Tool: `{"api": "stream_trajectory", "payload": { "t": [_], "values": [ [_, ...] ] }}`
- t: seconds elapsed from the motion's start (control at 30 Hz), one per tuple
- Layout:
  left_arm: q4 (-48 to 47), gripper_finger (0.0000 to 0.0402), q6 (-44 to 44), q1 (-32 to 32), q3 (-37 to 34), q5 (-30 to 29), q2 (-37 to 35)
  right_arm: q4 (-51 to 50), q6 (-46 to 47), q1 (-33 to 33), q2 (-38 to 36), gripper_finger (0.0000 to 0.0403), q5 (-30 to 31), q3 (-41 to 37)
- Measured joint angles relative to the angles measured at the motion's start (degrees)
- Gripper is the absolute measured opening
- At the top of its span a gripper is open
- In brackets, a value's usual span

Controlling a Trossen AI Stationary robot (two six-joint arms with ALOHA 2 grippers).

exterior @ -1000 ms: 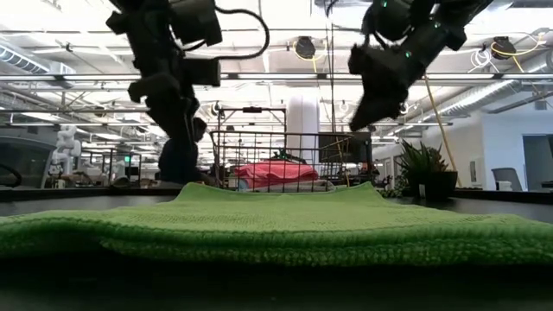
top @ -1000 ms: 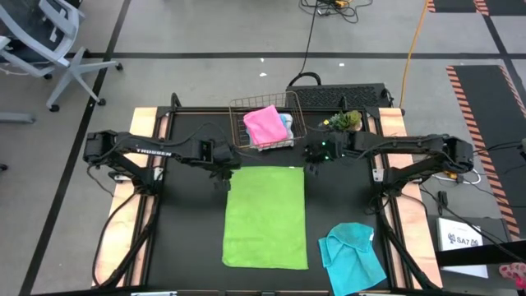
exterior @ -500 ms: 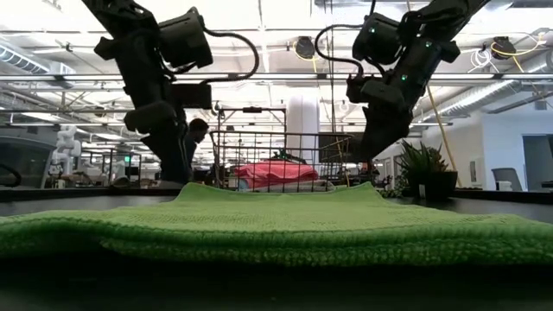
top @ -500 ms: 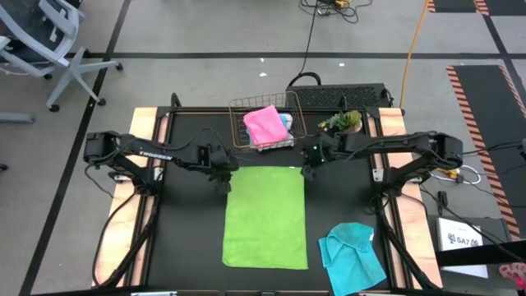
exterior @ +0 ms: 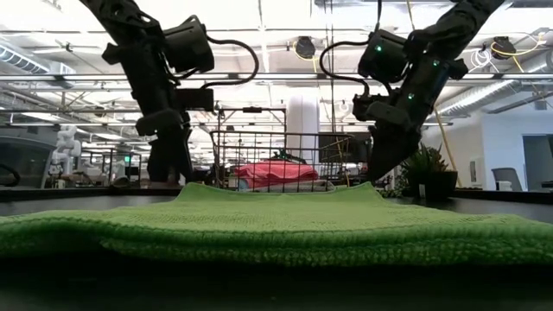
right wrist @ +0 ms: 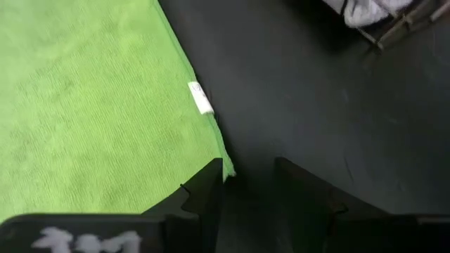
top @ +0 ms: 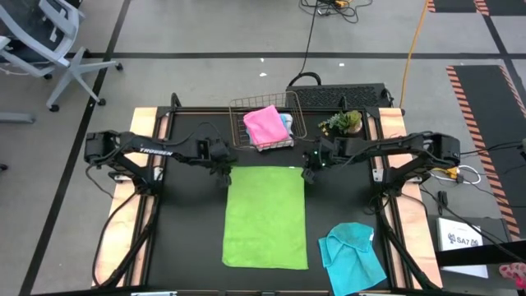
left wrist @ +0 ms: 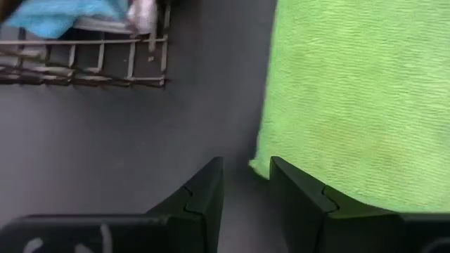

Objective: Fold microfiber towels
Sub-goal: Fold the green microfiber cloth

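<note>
A lime green microfiber towel point(top: 265, 215) lies spread flat on the black table. My left gripper point(left wrist: 246, 176) is open and low at the towel's far left corner point(left wrist: 257, 167), which lies in the gap between its fingers. My right gripper point(right wrist: 246, 176) is open and low at the far right corner point(right wrist: 226, 167), which lies just beside one finger point(right wrist: 204, 193). A white tag point(right wrist: 200, 98) sits on that edge. A cyan towel point(top: 352, 253) lies crumpled at the near right. A pink towel point(top: 265, 123) and a blue one rest in the wire basket point(top: 289, 115). My left gripper points steeply down with a finger on either side of the green towel's far left corner; I cannot tell whether it touches the cloth. My right gripper slants down over the far right corner; whether a fingertip touches the cloth I cannot tell.
The copper wire basket stands just beyond the green towel's far edge, between the two grippers. A small green plant point(top: 341, 122) stands to the right of it, behind my right arm. Bare black table lies left of the green towel point(top: 181, 230).
Both grippers have come down toward the green towel's far corners, the right one by more, and the left one has also edged outward to the left. The towel has not moved.
</note>
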Motion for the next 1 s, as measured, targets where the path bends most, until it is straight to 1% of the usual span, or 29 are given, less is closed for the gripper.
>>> {"api": "stream_trajectory", "payload": {
  "t": [0.17, 0.43, 0.57, 0.67, 0.77, 0.83, 1.0],
  "values": [
    [0.0, 0.012, -0.2, 1.4, 0.0, 2.6, 0.0, 0.7, -0.2, 0.0, 0.0, 0.0121, 0.0, -0.2],
    [1.5, 0.012, -0.2, 1.8, 0.1, 2.7, 1.8, 0.7, -0.2, 0.0, 0.0, 0.0121, -0.2, -0.3],
    [2.1, 0.012, -0.9, 1.7, 0.1, 3.1, 2.6, 0.7, 0.3, 0.0, 0.0, 0.0121, -1.5, -0.3],
    [1.1, 0.012, -1.4, 1.7, 0.0, 4.2, 3.2, 0.8, 0.3, 0.0, 0.1, 0.0121, -1.5, -0.3],
    [2.2, 0.012, -1.4, 1.7, 0.1, 4.5, 4.1, 0.9, 0.3, 0.0, 0.4, 0.0121, -1.5, -0.3],
    [0.9, 0.012, -1.4, 1.7, 0.0, 4.6, 4.3, 1.8, 0.3, 0.0, 1.2, 0.0121, -1.5, -0.2],
    [1.5, 0.012, -1.8, 1.7, 0.0, 4.6, 5.4, 2.9, 0.3, 0.0, 3.8, 0.0121, -1.6, -0.3]
  ]
}}
